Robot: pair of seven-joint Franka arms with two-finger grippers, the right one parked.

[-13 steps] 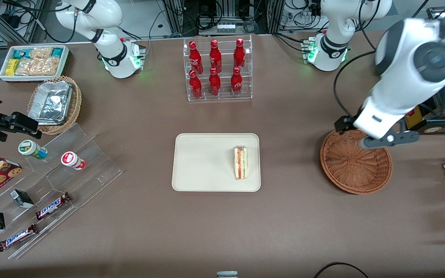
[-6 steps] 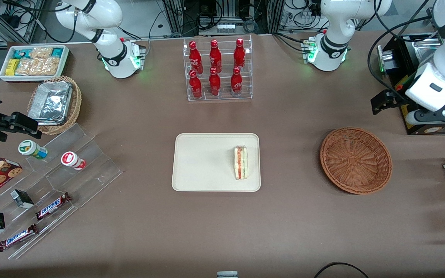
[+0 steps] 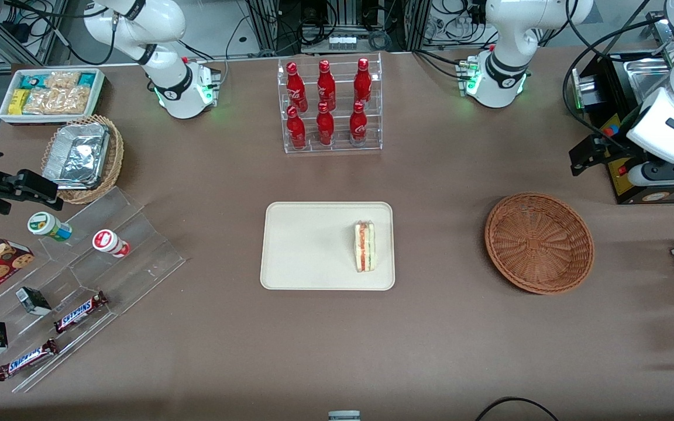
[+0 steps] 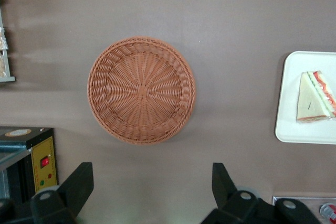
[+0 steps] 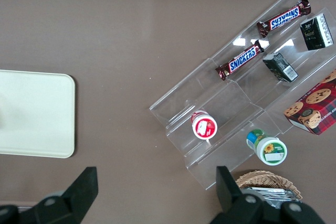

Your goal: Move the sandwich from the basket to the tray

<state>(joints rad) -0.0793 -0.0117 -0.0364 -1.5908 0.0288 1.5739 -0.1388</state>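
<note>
Front view: the working arm has risen a little more and shifted slightly toward its own end of the table since half a second ago, and a full second ago it hung directly over the basket (image 3: 539, 242), which now sits uncovered with nothing in it. The sandwich (image 3: 364, 246) has not moved in that time; it lies on the tray (image 3: 308, 245), on the part of the tray nearest the basket, its layered red, orange and green edge facing up toward the camera. The arm's white wrist is raised high above the table, over a black box with a yellow panel (image 3: 626, 175) (its red button shows in the wrist view too), and the gripper (image 4: 149, 187) points straight down. Its two dark fingers (image 4: 79, 182) are spread wide with nothing between them. Seen from the left wrist camera, the basket lies on the bare brown table (image 4: 236, 24) just off from under the spread fingers, while the tray and sandwich are well apart from the gripper, past the basket.
</note>
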